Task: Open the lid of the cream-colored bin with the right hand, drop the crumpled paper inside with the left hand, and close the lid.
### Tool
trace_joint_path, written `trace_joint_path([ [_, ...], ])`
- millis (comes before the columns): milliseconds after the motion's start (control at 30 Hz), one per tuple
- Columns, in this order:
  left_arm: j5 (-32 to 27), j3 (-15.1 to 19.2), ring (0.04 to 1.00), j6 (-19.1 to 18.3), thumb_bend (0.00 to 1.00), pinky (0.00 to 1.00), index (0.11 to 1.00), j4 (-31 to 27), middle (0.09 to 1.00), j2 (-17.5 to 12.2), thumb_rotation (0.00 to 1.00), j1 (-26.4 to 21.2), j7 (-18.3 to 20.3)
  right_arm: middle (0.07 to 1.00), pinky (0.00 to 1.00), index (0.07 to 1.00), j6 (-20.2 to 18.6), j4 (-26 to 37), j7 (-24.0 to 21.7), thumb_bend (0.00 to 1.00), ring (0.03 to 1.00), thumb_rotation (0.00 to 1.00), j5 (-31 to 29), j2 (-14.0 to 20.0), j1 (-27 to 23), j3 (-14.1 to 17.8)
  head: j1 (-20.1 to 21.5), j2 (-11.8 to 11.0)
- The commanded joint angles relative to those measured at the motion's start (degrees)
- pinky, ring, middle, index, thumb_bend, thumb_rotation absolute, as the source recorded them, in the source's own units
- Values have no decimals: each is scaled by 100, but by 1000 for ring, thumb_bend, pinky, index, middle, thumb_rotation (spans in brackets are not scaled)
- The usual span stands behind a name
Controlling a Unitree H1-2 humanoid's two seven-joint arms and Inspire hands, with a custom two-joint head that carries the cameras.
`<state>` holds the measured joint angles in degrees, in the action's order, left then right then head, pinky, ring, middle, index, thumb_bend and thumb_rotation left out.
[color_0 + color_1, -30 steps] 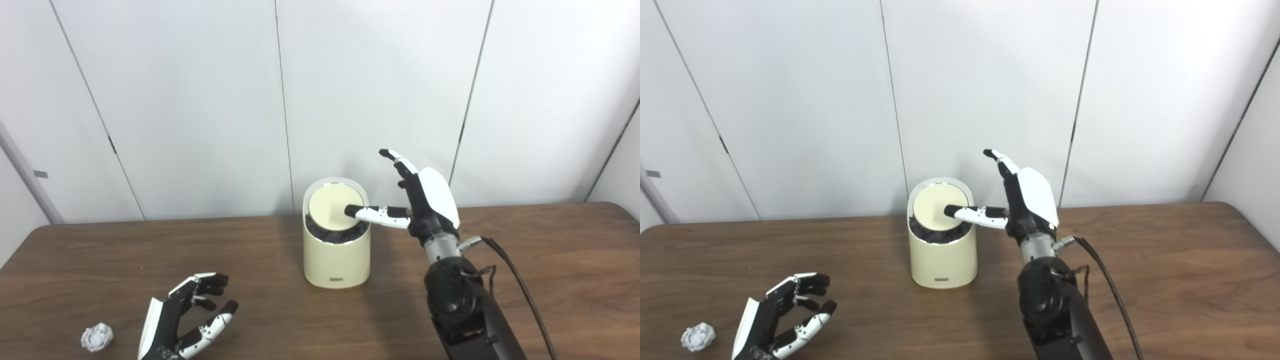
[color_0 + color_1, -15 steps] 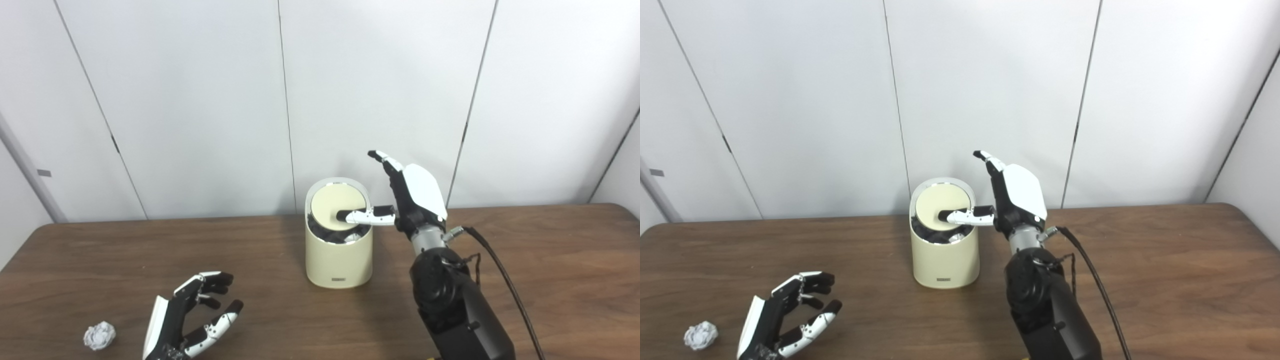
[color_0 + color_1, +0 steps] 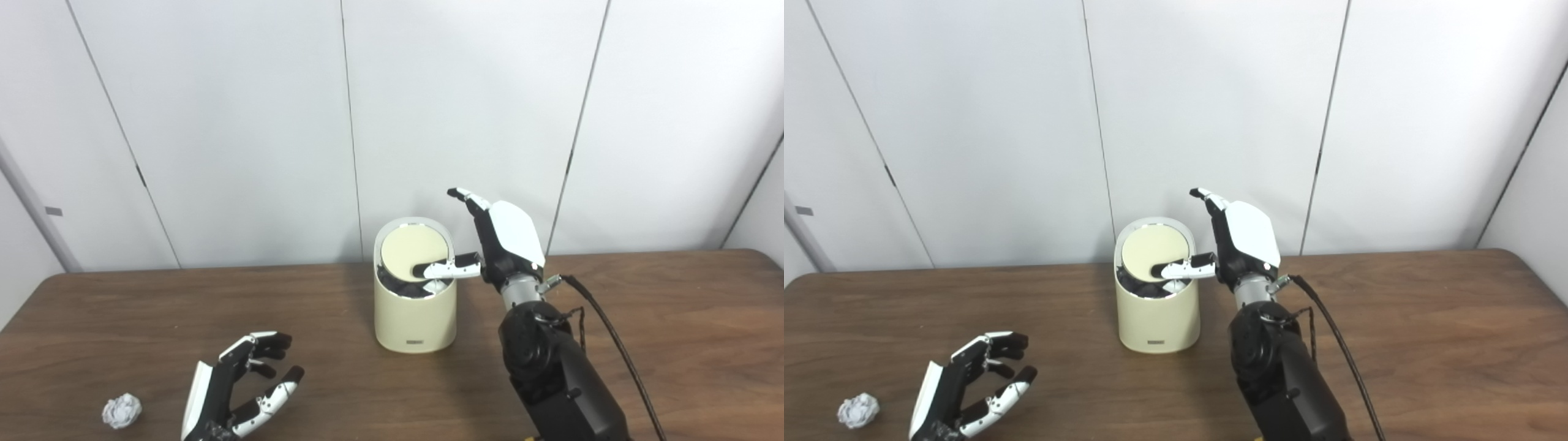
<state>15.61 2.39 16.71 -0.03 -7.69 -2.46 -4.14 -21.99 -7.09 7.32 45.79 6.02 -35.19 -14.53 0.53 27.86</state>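
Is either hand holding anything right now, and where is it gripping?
Nothing is gripped. The right hand only presses its thumb on the tilted lid of the bin. The left hand is open beside the crumpled paper.

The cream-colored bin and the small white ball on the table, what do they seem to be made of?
The cream-colored bin looks like smooth plastic or painted metal: an even matte wall, a thin shiny rim around the lid; which one I cannot tell. The small white ball looks like crumpled paper: irregular folds with grey creases. The table shows brown wood grain, perhaps a laminate.
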Motion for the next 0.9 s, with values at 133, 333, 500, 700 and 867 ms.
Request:
trace_joint_path([
  [133, -47, -11, 651, 66, 581, 529, 653, -139, 671, 43, 243, 0, -70, 847, 779, 832, 112, 8, 111, 962, 834, 294, 172, 132, -231, -105, 1, 29],
  [333, -12, -2, 649, 37, 594, 530, 652, -173, 668, 45, 269, 9, -82, 836, 762, 823, 115, 15, 144, 950, 822, 238, 239, 162, -200, -175, 5, 44],
  [500, -49, -1, 648, 109, 587, 528, 648, -119, 668, 25, 265, -8, -74, 840, 762, 830, 176, 57, 147, 939, 826, 358, 72, 112, -156, -105, 20, 30],
  [700, -92, -5, 651, 79, 593, 530, 652, -120, 672, 7, 270, -12, -36, 859, 725, 852, 59, 213, 48, 957, 839, 559, -11, 37, -102, -10, 34, 9],
  [867, -48, -3, 648, 84, 585, 524, 651, -114, 670, -4, 255, -15, -54, 857, 687, 856, 39, 291, 36, 957, 838, 576, -58, 11, -77, 24, 45, -1],
])
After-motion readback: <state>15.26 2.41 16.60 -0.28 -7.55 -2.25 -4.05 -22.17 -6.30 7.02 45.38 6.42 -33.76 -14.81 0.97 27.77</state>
